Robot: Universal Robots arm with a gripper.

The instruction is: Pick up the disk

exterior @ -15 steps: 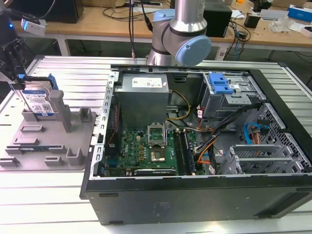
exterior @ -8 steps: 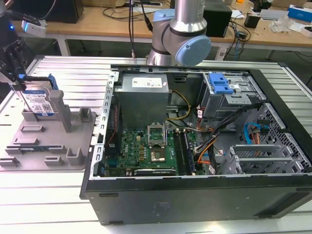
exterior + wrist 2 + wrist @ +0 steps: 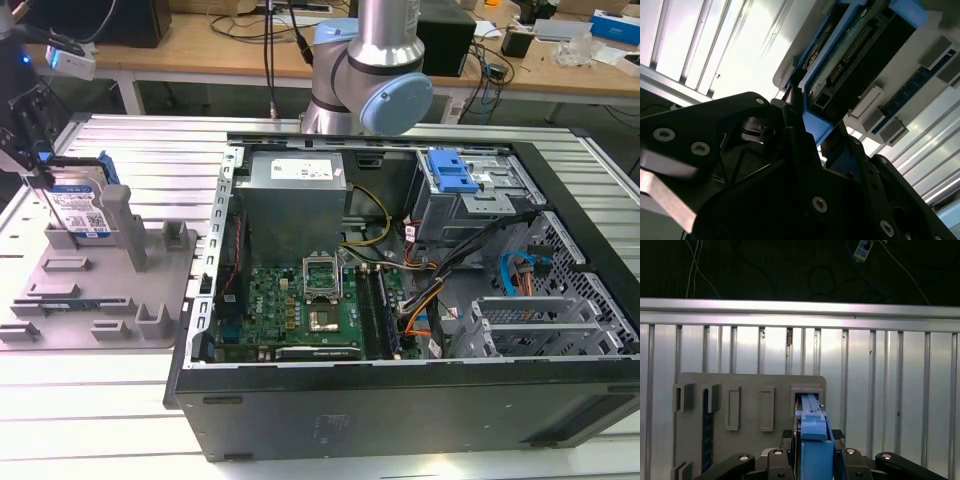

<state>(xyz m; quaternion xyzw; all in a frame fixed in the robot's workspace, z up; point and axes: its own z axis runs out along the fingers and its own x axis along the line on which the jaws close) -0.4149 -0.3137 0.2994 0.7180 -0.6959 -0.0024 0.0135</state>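
Item: one flat rectangular silver metal disk with a white-and-blue label and blue plastic side rails. We find it standing upright on edge in a slot of the grey plastic holder fixture, which lies on the ribbed aluminium table to the exterior view's left of the open black computer case. Position relative to tool: the black gripper hangs directly over the disk, and the disk's upper part sits between the jaws. Axis: in the first wrist view the upper blue rail of the disk runs straight away from the camera along the gripper's centre line. The jaws therefore stand one at each flat face and close across the thin dimension, not along the length. State of tool: narrow, drawn in to the thickness of the disk. In the second wrist view a dark finger lies against the blue rail, and we see no gap in the first wrist view either. We judge it clamped on the disk, though how firmly we cannot say. State of work: the lower edge of the disk sits in the holder, not yet lifted out. Way out, in our judgement: straight up along the slot. There is one arm, so no question arises of which is nearer.
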